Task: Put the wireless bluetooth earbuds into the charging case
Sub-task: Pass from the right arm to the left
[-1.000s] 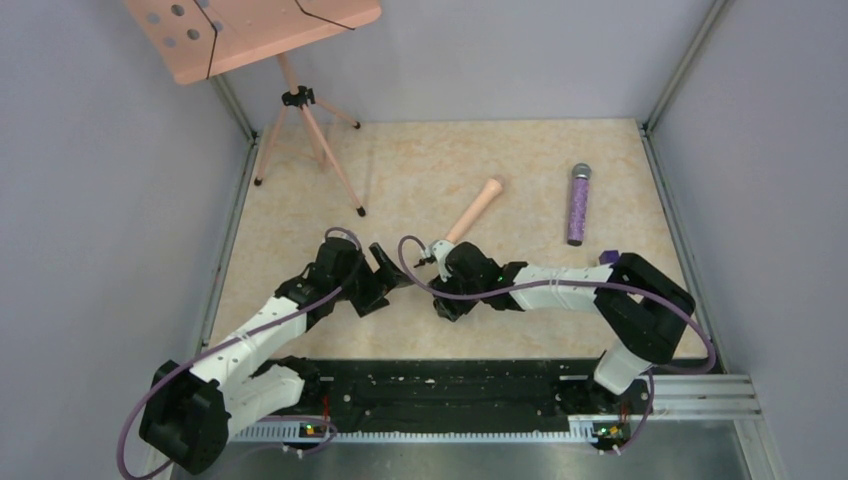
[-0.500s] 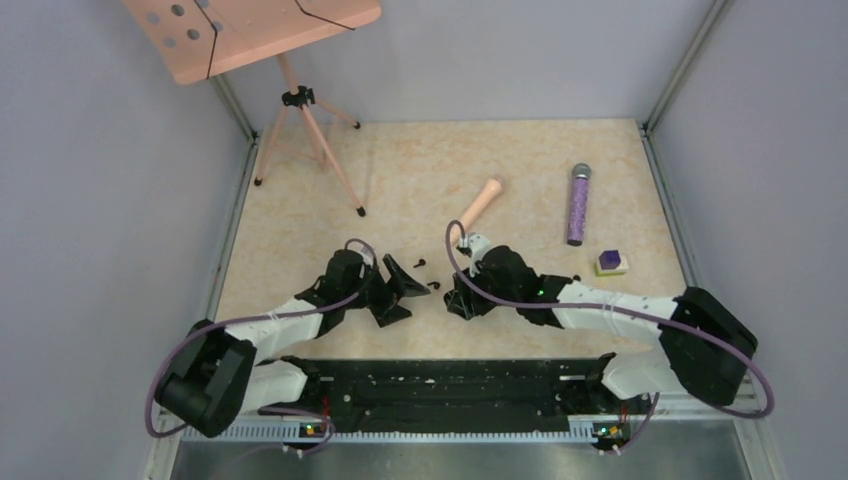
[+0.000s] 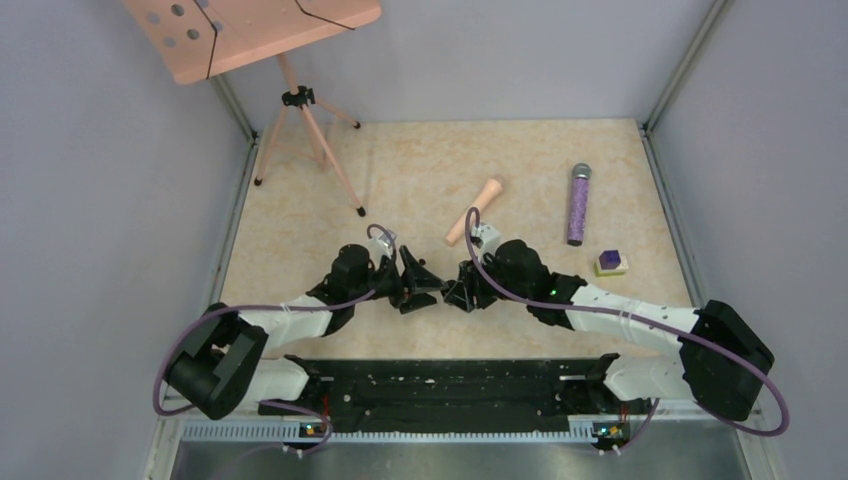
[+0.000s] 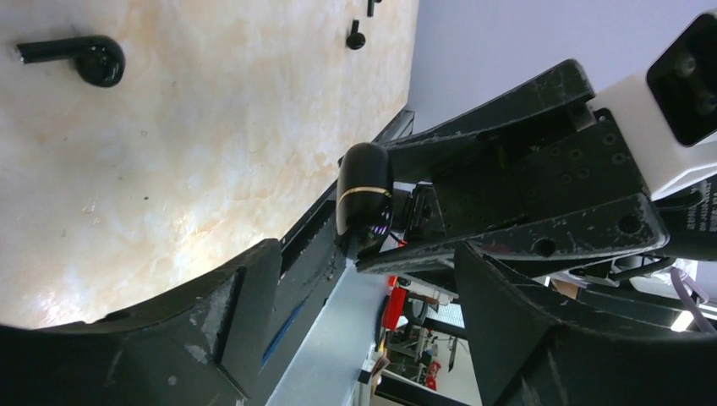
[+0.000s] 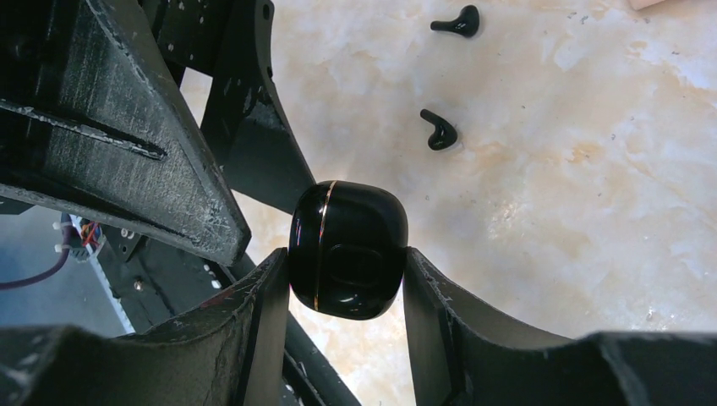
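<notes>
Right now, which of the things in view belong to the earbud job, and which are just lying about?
Part of the job:
black case, clamped in the right gripper
four loose earbuds

Just lying about:
pink stand
pink stick
purple glittery stick
small purple-and-white cube

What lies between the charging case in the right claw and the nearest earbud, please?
Nothing but bare tabletop, shown in the right wrist view, separates the charging case from that earbud.
</notes>
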